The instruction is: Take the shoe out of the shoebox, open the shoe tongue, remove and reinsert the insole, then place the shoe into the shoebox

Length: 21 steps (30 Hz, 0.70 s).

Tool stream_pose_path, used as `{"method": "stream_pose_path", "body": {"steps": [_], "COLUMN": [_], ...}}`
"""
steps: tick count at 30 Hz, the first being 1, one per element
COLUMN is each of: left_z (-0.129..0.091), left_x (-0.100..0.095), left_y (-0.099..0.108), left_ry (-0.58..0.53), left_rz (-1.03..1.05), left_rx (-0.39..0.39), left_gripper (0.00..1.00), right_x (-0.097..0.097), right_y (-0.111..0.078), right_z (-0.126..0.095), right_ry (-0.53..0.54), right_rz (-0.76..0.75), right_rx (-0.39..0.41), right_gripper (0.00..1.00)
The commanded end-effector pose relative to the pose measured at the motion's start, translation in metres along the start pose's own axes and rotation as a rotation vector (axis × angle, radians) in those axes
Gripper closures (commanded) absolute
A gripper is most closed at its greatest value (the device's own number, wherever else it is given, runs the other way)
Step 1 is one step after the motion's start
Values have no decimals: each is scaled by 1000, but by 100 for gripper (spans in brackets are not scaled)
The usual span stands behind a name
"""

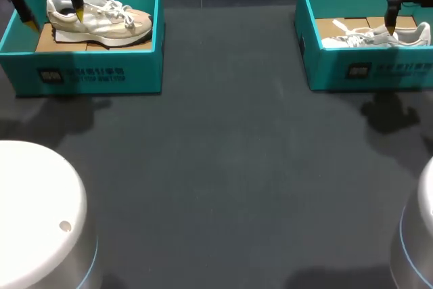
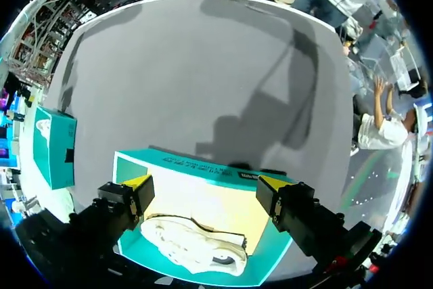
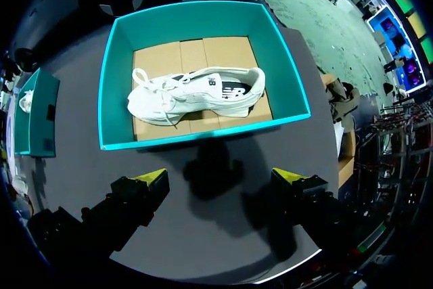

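Cream mesh sneaker (image 1: pixel 101 21) in teal cardboard shoebox (image 1: pixel 88 72): prob. light, soft upper; we'd grip firmer heel. Left tool (image 2: pixel 204 186) & right tool (image 3: pixel 221 177) both apart.

The left tool (image 1: pixel 55 18) is held at the far left of the head view, its two dark fingers angled downward with the yellow tips spread wide apart. The same wide spread is seen in the left wrist view. The right tool (image 3: pixel 222 178) is held at the far right, and only one of its fingers is plainly seen from the head view, hanging straight down. In the right wrist view both yellow tips are seen standing well apart.
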<state>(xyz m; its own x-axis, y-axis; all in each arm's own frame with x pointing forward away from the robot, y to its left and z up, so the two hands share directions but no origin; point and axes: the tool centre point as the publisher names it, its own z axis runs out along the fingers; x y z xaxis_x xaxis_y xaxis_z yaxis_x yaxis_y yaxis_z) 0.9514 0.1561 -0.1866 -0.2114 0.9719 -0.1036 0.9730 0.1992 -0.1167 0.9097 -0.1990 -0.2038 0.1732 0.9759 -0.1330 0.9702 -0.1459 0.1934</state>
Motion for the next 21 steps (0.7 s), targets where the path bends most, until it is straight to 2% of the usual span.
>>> {"method": "stream_pose_path", "body": {"steps": [1,8,11,15,16,19,21], "left_z": [-2,-1,-1,4,4,-1,-1], "left_x": [-3,-1,7,26,30,46,46], "left_y": [9,12,30,69,80,114,114], "left_ry": [27,38,68,161,168,194,194], "left_rz": [-2,32,97,112,132,156,156], "left_rx": [22,5,-1,-41,-6,-6,-6], "left_gripper": [0,0,0,0,0,0,0], "right_x": [0,0,0,0,0,0,0], "right_y": [0,0,0,0,0,0,0], "right_z": [0,0,0,0,0,0,0], "right_ry": [-1,-1,-1,-1,-1,-1,-1], "right_rz": [0,0,0,0,0,0,0], "right_rx": [-1,-1,-1,-1,-1,-1,-1], "right_gripper": [0,0,0,0,0,0,0]}}
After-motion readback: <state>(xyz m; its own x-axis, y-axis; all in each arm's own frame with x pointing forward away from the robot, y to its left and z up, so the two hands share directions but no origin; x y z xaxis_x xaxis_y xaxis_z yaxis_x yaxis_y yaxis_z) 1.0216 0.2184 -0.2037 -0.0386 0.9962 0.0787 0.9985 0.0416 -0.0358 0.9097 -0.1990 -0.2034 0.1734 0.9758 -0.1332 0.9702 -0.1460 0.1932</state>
